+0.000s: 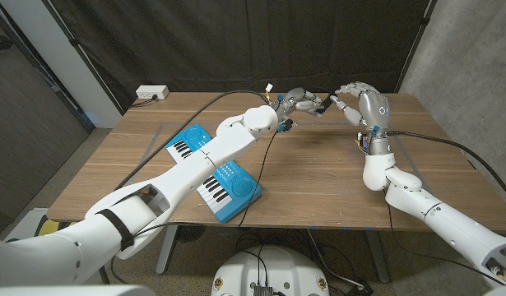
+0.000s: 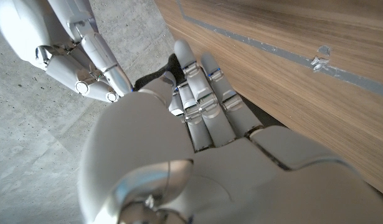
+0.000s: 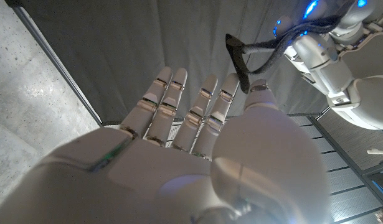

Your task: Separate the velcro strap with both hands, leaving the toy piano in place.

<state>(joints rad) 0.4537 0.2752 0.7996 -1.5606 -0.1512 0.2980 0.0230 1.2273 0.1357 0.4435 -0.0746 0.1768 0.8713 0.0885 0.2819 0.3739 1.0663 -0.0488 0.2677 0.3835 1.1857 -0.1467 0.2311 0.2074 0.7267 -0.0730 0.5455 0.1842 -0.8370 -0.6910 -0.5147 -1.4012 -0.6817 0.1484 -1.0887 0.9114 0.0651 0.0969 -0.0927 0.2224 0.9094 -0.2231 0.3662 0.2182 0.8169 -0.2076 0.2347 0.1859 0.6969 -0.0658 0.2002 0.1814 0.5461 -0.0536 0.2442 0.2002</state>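
While the blue plastic toy piano (image 1: 213,169) lies on the wooden table (image 1: 318,181), both hands meet to the right of it. The left hand (image 1: 300,102) and right hand (image 1: 357,99) each pinch the thin black velcro strap (image 1: 325,104).

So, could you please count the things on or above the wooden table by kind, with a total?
Blue toy piano with white keys: 1
Black velcro strap: 1
White robot hands with grey fingers, left hand and right hand: 2
White box: 1
Total: 5
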